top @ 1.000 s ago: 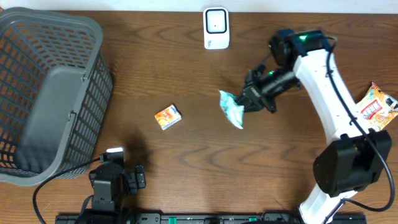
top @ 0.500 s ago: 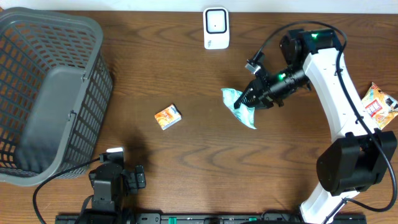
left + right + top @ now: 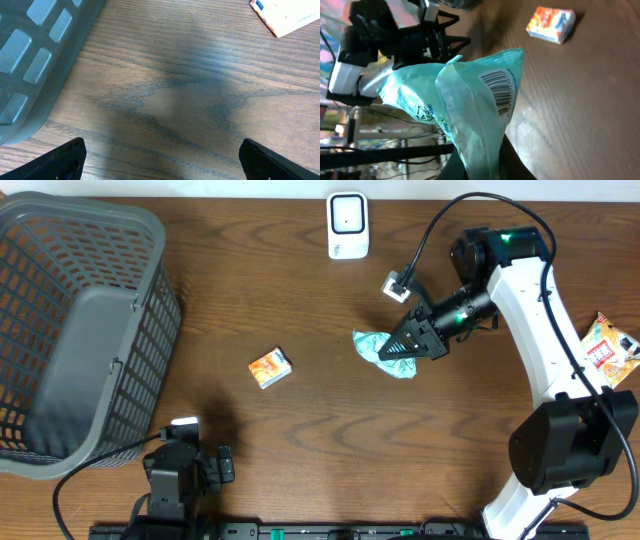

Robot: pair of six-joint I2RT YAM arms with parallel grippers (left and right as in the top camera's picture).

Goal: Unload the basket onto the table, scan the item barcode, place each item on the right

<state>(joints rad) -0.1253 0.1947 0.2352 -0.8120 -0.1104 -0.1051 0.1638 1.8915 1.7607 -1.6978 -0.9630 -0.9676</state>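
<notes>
Teal packet (image 3: 385,352): pinched at one end by the right gripper (image 3: 403,348), near the middle of the table (image 3: 300,440), well apart from the white scanner (image 3: 348,225); barcode (image 3: 501,92) faces the wrist camera. Also left gripper (image 3: 160,159): jaws spread wide, beside the grey basket (image 3: 30,60).

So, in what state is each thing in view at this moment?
teal packet, pinched by the right fingers, barcode visible
right fingers, shut on the teal packet
left fingers, open, holding nothing
orange box, lying free on the table
snack bag, lying at the table's right edge
basket, upright
white scanner, untouched
</notes>
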